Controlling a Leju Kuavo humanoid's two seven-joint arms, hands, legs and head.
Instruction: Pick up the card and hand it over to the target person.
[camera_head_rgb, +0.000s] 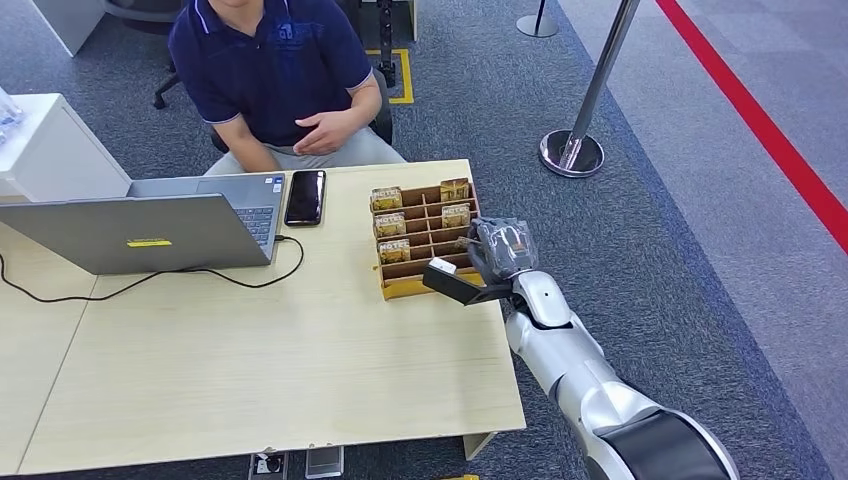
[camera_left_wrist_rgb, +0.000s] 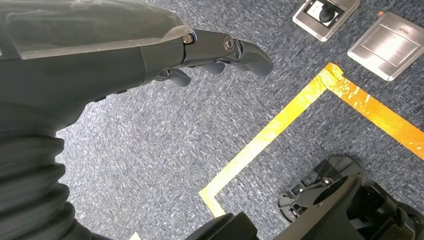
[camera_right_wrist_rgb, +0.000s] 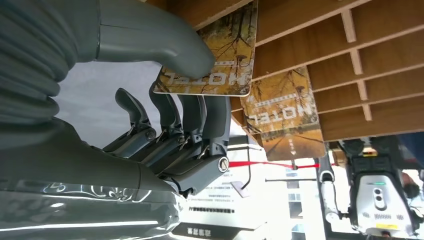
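A wooden card box (camera_head_rgb: 402, 288) stands at the table's right edge, with several yellow-brown hotel cards (camera_head_rgb: 390, 224) upright in its slots. My right hand (camera_head_rgb: 500, 248) reaches into the box's near right corner. In the right wrist view the thumb (camera_right_wrist_rgb: 165, 45) presses one hotel card (camera_right_wrist_rgb: 222, 60) against the fingers (camera_right_wrist_rgb: 200, 120) beneath it; the card's far end still sits at the wooden dividers. A second card (camera_right_wrist_rgb: 285, 112) stands in the slot beside it. The target person (camera_head_rgb: 275, 70) sits behind the table, one hand (camera_head_rgb: 322, 130) at the lap. My left hand (camera_left_wrist_rgb: 150, 55) hangs over the carpet, holding nothing.
An open grey laptop (camera_head_rgb: 140, 230) with a black cable (camera_head_rgb: 200, 275) sits at the table's left. A black phone (camera_head_rgb: 305, 196) lies between laptop and box. A white cabinet (camera_head_rgb: 50, 140) stands far left. A stanchion base (camera_head_rgb: 571, 152) stands on the carpet to the right.
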